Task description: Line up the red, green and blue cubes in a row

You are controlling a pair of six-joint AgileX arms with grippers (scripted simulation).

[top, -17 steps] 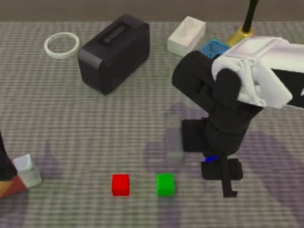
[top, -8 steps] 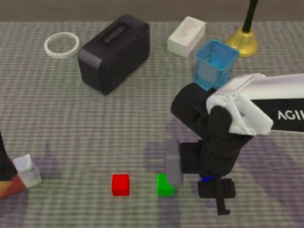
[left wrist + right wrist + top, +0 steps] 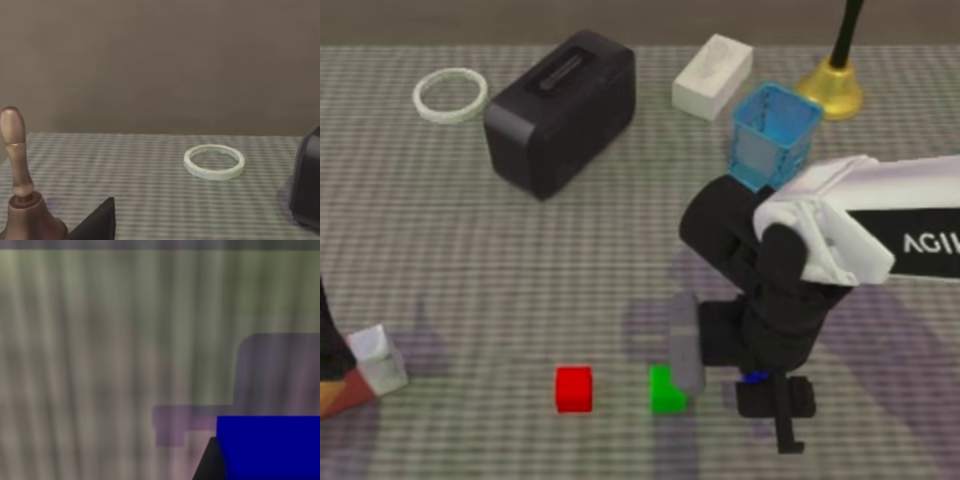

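Checked worktop (image 3: 470, 260) is seen from above. Right arm is reached in from the right edge, its right claw (image 3: 775, 395) held low at the front, just right of the green cube. Black case (image 3: 560, 110) sits at back left, with a light-blue container (image 3: 775, 135), white box (image 3: 712, 75) and white ring (image 3: 450, 95) also along the back. Left claw (image 3: 340, 365) is parked at the front left corner; whether it is open cannot be told. Red cube (image 3: 574, 388) and green cube (image 3: 666, 390) are set side by side near the front, a gap between them. Blue cube (image 3: 267, 447) is gripped in the right claw, fingers closed on it. Step judged: blue cube being placed as third in the row. Next move calls for release in line, right of green, at matching spacing.
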